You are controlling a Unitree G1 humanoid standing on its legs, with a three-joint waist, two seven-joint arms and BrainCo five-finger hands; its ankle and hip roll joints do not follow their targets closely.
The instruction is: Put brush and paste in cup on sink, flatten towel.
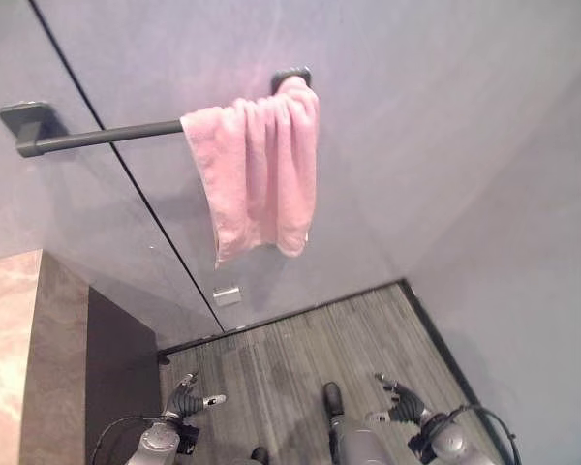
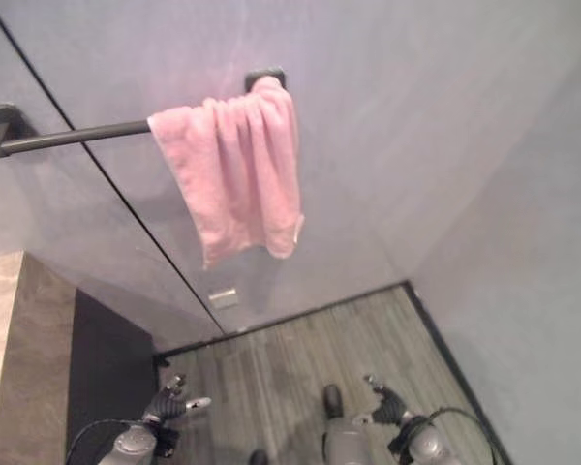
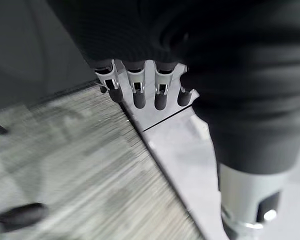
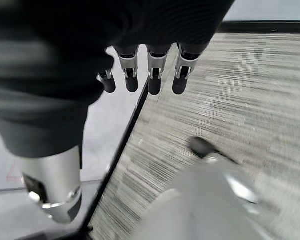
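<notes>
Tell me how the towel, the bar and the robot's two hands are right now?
Pink towel: bunched up, hanging over the bar, not flattened.
Towel bar: fixed on the wall, mostly bare beside the towel.
Left hand: low above the floor, open, holding nothing.
Right hand: low above the floor, open, holding nothing.

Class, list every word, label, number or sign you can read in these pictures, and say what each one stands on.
None can be read.
The pink terry towel, bunched on the dark metal wall rail, shows no tag or print.
The small pale rectangular plate low on the grey wall may carry a marking, but it is too small to read.
The grey wood-grain floor and the brown marbled counter bear no text.
</notes>
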